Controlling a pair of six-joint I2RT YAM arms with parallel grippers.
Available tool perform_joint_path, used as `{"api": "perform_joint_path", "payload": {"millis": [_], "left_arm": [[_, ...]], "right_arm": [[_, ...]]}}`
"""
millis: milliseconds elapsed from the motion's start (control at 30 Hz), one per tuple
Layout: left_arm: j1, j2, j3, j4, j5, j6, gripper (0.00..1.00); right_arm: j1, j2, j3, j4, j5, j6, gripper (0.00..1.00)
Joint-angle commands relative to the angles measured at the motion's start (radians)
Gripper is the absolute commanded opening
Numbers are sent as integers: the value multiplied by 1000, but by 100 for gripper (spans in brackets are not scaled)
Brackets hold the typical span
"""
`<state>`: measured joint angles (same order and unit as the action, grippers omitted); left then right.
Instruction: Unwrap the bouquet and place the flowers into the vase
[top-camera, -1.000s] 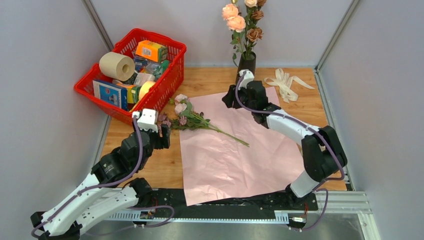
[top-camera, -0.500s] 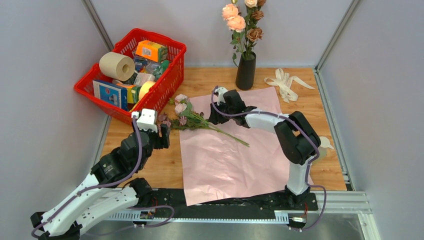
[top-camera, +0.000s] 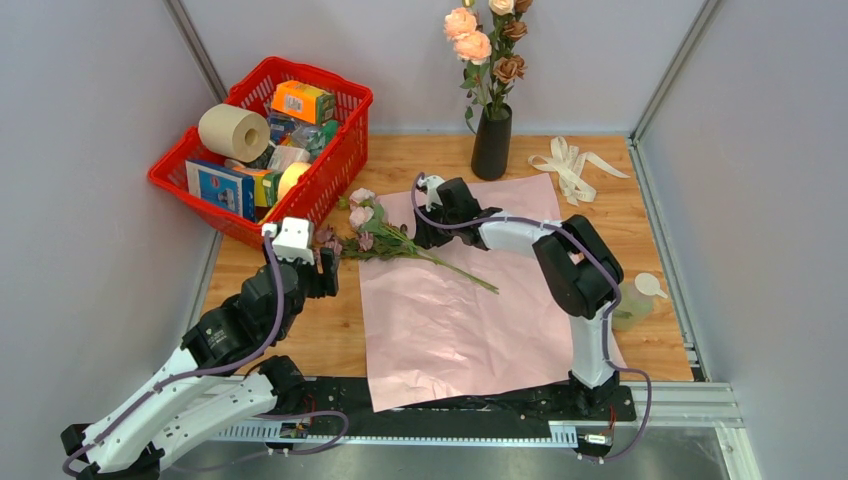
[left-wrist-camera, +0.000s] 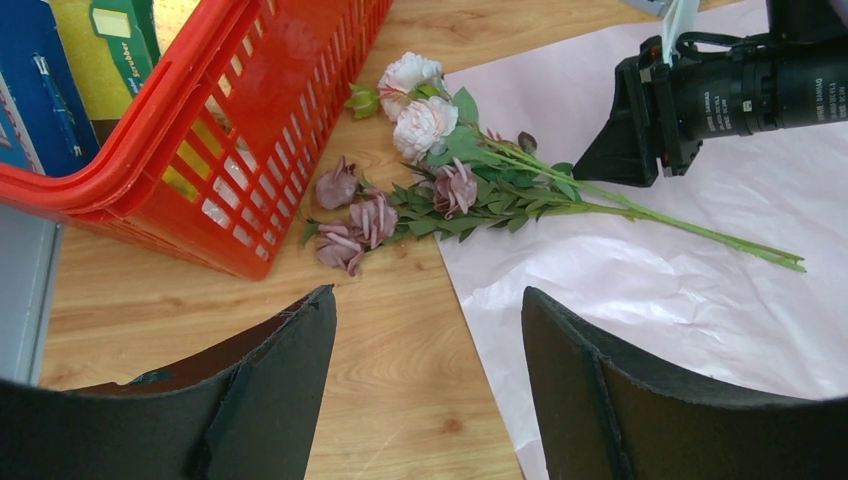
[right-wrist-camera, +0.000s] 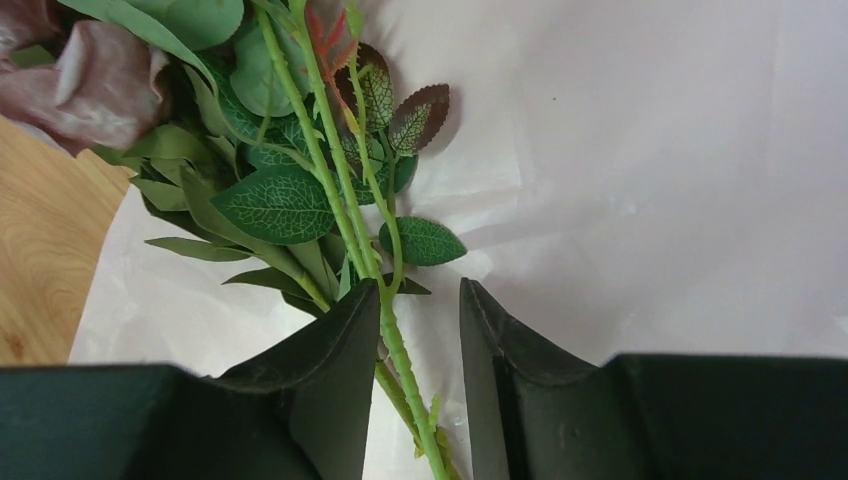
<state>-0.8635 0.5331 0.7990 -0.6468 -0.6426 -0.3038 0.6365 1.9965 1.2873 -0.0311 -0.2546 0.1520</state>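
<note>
Top view: a few roses (top-camera: 487, 45) already stand in the vase (top-camera: 491, 148). The paper sheet (top-camera: 470, 310) lies flat and the remaining flowers (top-camera: 385, 240) lie across its far-left corner, so you're on the pick-up step. Left wrist: your left gripper (left-wrist-camera: 428, 295) hangs wide and empty, near the blooms. Right wrist: your right gripper (right-wrist-camera: 420, 288) straddles the stems (right-wrist-camera: 340, 195), jaws narrow but a gap shows on one side — not pinching yet, I'd say. Next up: close firmly, lift, then aim the stem ends at the vase mouth.
</note>
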Motion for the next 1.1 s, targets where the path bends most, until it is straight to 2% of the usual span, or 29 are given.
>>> {"api": "perform_joint_path", "payload": {"millis": [0, 400, 533, 733, 1067], "left_arm": [[0, 1, 11, 22, -28, 14, 76], [1, 42, 14, 26, -19, 20, 76], [1, 41, 16, 24, -17, 19, 76], [1, 42, 14, 22, -14, 17, 76], [0, 33, 16, 21, -11, 15, 76]], "right_arm": [[2, 42, 67, -20, -38, -43, 38], [6, 101, 99, -36, -84, -51, 36], [14, 93, 102, -38, -89, -52, 40], [14, 93, 122, -39, -123, -45, 33], [14, 99, 121, -50, -97, -63, 36]]}}
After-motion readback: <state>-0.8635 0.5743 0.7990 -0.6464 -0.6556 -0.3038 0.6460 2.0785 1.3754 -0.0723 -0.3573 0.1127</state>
